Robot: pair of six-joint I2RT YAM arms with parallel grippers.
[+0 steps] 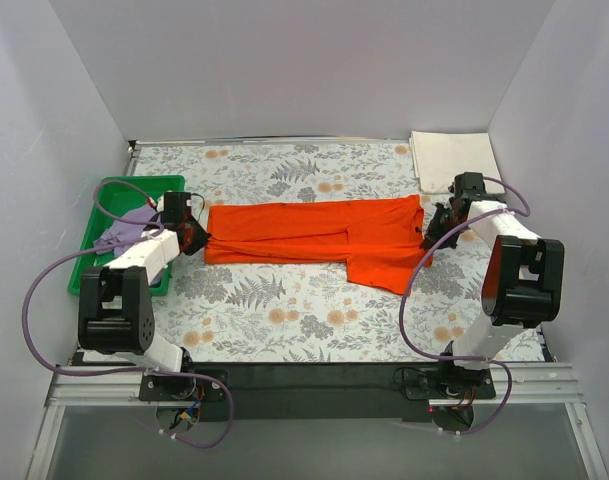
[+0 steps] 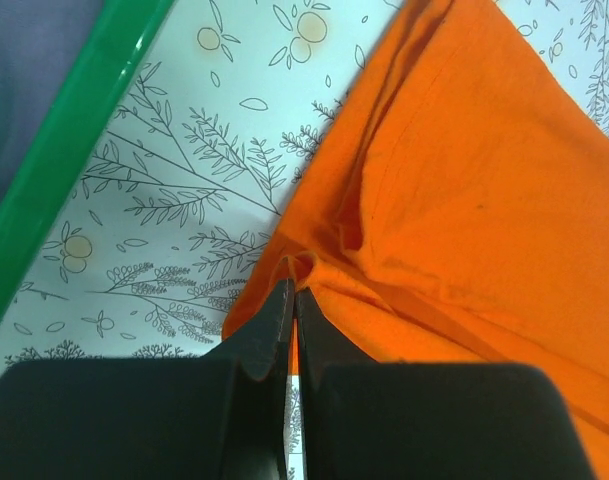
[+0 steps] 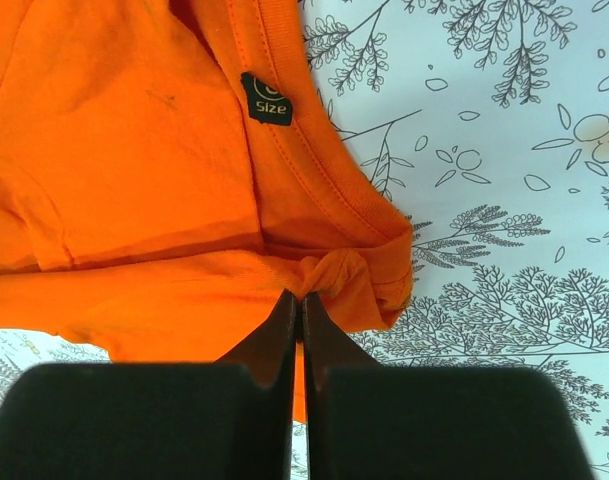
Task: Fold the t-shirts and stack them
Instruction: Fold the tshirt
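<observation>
Orange t-shirt (image 1: 314,232), light and limp by my judgement, is best held at its ends, where left gripper (image 2: 292,287) and right gripper (image 3: 300,296) each pinch cloth.

The left arm (image 1: 134,285) and the right arm (image 1: 519,270) look just the same: white round tubes joined to big black boxy blocks. A thin purple cable (image 1: 25,310) loops along each one. The fingers (image 2: 269,340) are black, wide at the back and thin at the tip.
</observation>
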